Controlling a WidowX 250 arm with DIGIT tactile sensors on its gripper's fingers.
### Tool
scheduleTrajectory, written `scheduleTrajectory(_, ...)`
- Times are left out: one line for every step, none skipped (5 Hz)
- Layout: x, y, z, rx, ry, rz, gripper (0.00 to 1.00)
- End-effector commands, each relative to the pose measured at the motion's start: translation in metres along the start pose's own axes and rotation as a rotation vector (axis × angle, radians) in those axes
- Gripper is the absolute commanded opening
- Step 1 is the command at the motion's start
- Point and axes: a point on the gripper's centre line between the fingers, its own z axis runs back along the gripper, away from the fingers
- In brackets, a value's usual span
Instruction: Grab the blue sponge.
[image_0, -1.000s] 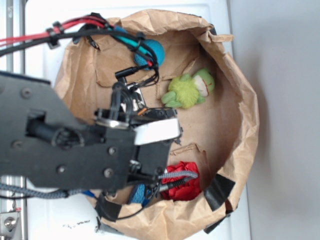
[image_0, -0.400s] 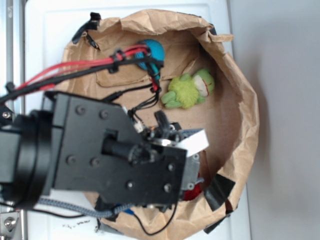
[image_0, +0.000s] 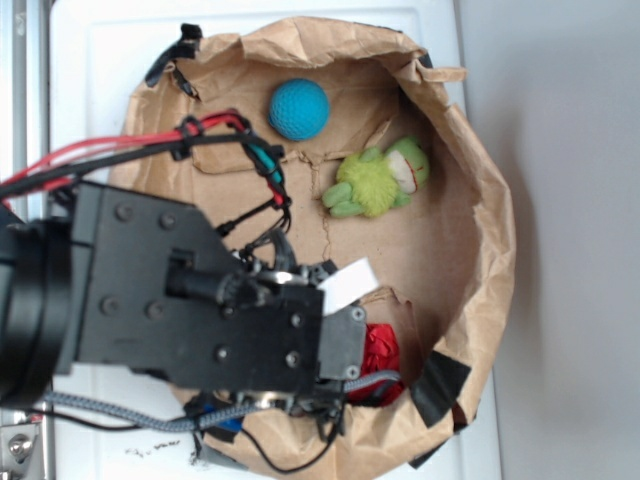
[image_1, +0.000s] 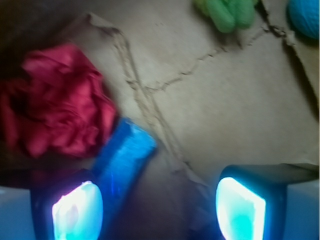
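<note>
Right now the sponge (image_1: 122, 160) is not grabbed yet. The gripper (image_1: 159, 210) hangs over the floor of the paper bag (image_0: 480, 200) with its two fingers (image_1: 77, 212) wide apart and nothing between them. The sponge lies flat on the brown paper, just beside the red cloth (image_1: 55, 107), maybe touching it. Its near end sits close against the left finger, not in the gap. So I think the arm must slide over a bit, go down, and squeeze. That part is all still to do.

The sponge is a small long block, bright blue, a little lighter on one side. The picture is blurry, so I cannot see its layers well. From the outside view the arm hides nearly all of it. The blue ball (image_0: 299, 109) and the green toy (image_0: 375, 180) sit far off at the other side.
</note>
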Motion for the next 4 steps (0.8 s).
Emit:
scheduleTrajectory(-0.015,-0.037,0.003,0.005,-0.027,0.016,1.0)
scheduleTrajectory(-0.023,-0.037,-0.016,0.04,-0.045,-0.009,1.0)
scheduleTrajectory(-0.027,-0.034,-0.03,0.025,-0.077,-0.033,1.0)
scheduleTrajectory(-0.019,-0.035,-0.04,0.023,-0.122,-0.017,1.0)
